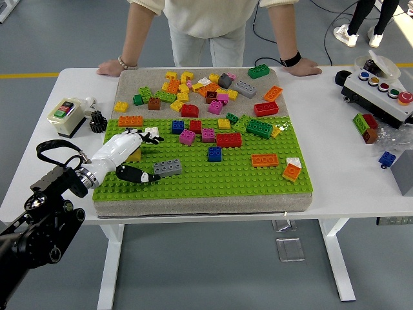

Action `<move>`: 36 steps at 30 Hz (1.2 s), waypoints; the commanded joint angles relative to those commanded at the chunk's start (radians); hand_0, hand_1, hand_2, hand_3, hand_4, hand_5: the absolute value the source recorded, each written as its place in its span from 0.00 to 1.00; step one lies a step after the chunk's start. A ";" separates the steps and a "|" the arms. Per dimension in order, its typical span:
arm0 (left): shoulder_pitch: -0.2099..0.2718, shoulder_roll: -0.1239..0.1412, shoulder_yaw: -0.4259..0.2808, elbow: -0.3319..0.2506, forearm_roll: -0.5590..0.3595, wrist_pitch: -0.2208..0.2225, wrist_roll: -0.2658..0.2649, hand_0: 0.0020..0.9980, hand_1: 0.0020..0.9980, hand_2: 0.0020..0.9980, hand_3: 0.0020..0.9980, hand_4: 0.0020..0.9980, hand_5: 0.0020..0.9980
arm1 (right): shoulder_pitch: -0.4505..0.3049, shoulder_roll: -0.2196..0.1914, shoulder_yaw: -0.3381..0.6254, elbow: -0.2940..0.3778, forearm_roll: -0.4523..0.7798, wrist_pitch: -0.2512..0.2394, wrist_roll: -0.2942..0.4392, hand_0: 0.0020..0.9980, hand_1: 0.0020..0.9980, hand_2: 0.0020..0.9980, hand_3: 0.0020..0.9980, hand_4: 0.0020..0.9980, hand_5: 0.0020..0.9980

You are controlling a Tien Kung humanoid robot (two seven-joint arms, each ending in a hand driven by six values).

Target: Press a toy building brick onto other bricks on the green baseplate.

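My left hand (126,158): fingers loosely spread, thumb tip touching grey brick (167,168) on green baseplate (213,181). At 1 o'clock: blue brick (214,154), red brick (228,139). At 12: orange brick (130,121).

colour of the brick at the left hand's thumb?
Grey brick, head view, by the left hand.

A robotics lab or test room. A white height-adjustable desk (335,187) stands on a plain grey floor (213,271) marked with a yellow tape line (29,75). On the desk sit a control box with coloured push buttons (381,93) and a small switch box (64,115). Black cables (322,16) trail across the floor behind a person (206,19) standing at the far side.
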 joint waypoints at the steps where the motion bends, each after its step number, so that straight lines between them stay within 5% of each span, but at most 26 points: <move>1: -0.002 0.000 -0.001 0.002 0.000 0.000 0.000 0.91 0.78 0.76 0.80 1.00 0.23 | 0.000 0.000 0.000 0.000 0.001 0.000 0.000 0.74 0.66 0.71 0.59 0.91 0.50; 36: -0.029 -0.007 -0.004 0.036 0.000 -0.007 0.000 0.91 0.77 0.76 0.80 1.00 0.21 | 0.000 0.002 -0.004 0.000 0.004 -0.004 0.001 0.74 0.66 0.71 0.59 0.91 0.50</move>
